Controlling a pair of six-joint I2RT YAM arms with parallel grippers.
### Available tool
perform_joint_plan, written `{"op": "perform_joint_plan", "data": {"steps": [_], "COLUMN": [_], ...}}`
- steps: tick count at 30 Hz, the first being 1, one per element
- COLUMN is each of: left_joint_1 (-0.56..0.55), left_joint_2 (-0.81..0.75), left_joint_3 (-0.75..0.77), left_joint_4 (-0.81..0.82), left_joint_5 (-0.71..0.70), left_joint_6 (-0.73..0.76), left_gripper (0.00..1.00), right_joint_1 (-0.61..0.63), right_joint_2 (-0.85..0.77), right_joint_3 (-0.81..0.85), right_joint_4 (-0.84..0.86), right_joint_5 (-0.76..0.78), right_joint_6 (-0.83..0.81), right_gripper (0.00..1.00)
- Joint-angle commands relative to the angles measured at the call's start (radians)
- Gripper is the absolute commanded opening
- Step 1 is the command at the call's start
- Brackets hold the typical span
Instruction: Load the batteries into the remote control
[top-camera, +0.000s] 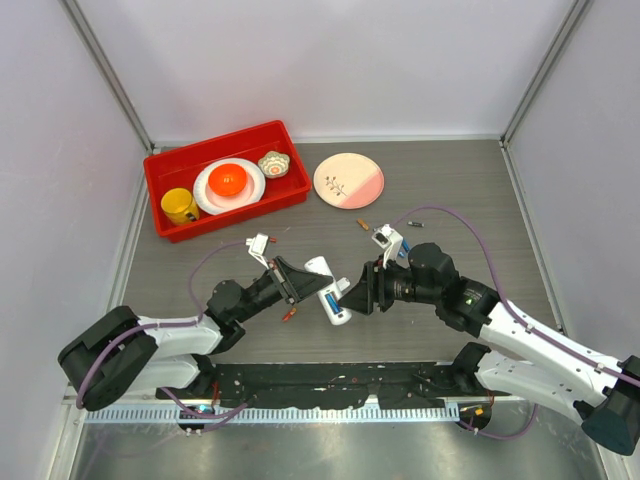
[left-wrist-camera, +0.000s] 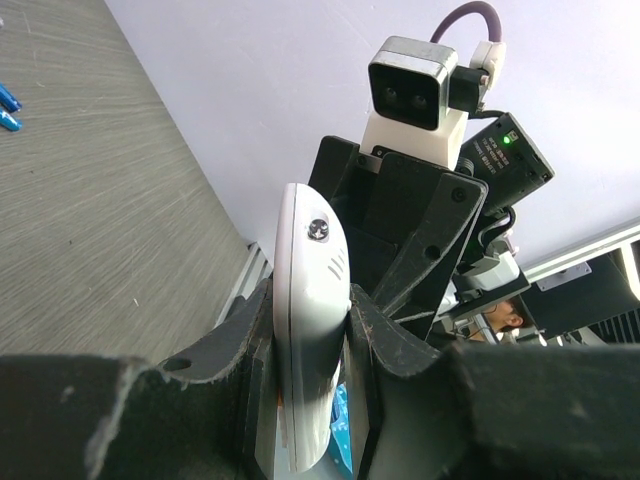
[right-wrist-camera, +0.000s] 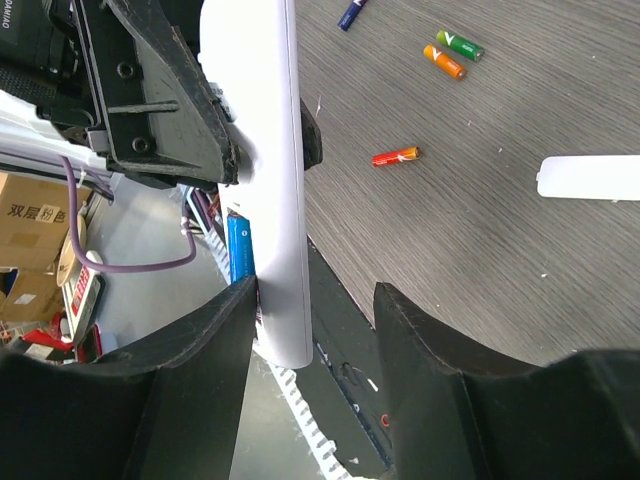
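Note:
My left gripper (top-camera: 300, 284) is shut on the white remote control (top-camera: 324, 283) and holds it on edge above the table. In the left wrist view the remote (left-wrist-camera: 308, 290) sits clamped between my fingers (left-wrist-camera: 385, 335). A blue battery (right-wrist-camera: 238, 250) lies in its bay (top-camera: 331, 301). My right gripper (top-camera: 358, 290) is open around the remote's free end (right-wrist-camera: 272, 180). Its left finger (right-wrist-camera: 200, 350) touches the bay side and the right finger stands apart. An orange-red battery (right-wrist-camera: 396, 156) lies on the table, also in the top view (top-camera: 289, 314).
Loose batteries lie on the table: a green one (right-wrist-camera: 458, 45), an orange one (right-wrist-camera: 443, 60) and blue ones (left-wrist-camera: 8, 108). A white cover piece (right-wrist-camera: 590, 177) lies flat. A red bin (top-camera: 165, 195) of dishes and a pink plate (top-camera: 348, 180) stand at the back.

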Motion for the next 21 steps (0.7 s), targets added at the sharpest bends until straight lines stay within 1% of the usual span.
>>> {"op": "perform_joint_plan", "data": {"steps": [1,14,19,21], "left_joint_1": [-0.003,-0.004,-0.003,-0.004], "left_joint_2": [0.0,0.002,0.0,0.0], "left_joint_3": [0.033,0.027,0.027,0.03], "left_joint_4": [0.25,0.25,0.25,0.25], "left_joint_5": [0.012,0.011,0.011,0.011], "left_joint_6": [-0.011,-0.01,-0.01,-0.01], "left_gripper": [0.0,0.0,0.0,0.0], "right_joint_1": [-0.004,-0.004,-0.003,-0.004], "right_joint_2": [0.005,0.013,0.033,0.039], "right_joint_3": [0.036,0.012,0.009,0.009], "right_joint_4": [0.039,0.11,0.104,0.096], "right_joint_5": [0.007,-0.065,-0.1,-0.102], "right_joint_6": [0.006,0.045,0.036,0.032], "right_gripper": [0.56,0.6,0.58,0.56]}}
